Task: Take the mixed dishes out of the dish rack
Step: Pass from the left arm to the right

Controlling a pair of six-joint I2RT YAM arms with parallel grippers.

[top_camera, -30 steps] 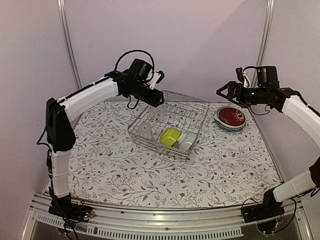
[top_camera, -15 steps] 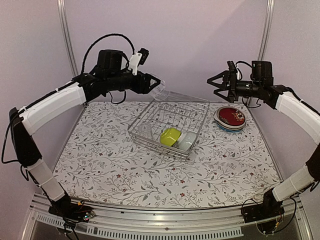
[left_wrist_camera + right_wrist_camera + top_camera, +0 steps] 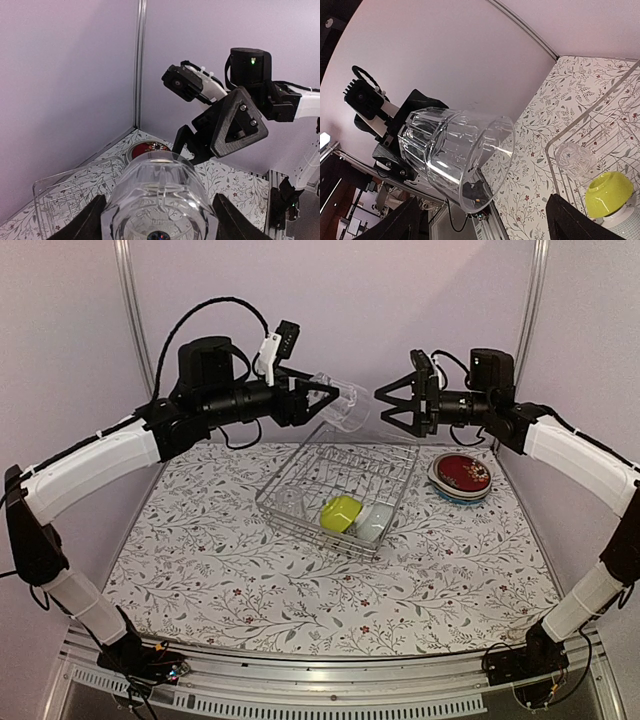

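My left gripper [image 3: 326, 405] is shut on a clear glass [image 3: 346, 408] and holds it on its side in the air above the back of the dish rack [image 3: 300, 472]. In the left wrist view the glass [image 3: 159, 192] fills the gap between my fingers [image 3: 85, 222]. My right gripper [image 3: 389, 407] is open and faces the glass's mouth, a short gap away; it also shows in the left wrist view [image 3: 186, 142]. The right wrist view shows the glass [image 3: 455, 152] ahead. In the rack lie a second clear glass [image 3: 290, 500], a yellow-green bowl [image 3: 340, 512] and a pale bowl [image 3: 372, 524].
A stack of plates with a dark red one [image 3: 463, 473] on top sits on the flowered tablecloth right of the rack. The back wall and its corner posts stand close behind both grippers.
My left gripper has risen from above the rack's back left corner with the glass. My right gripper has moved left toward it, jaws open.
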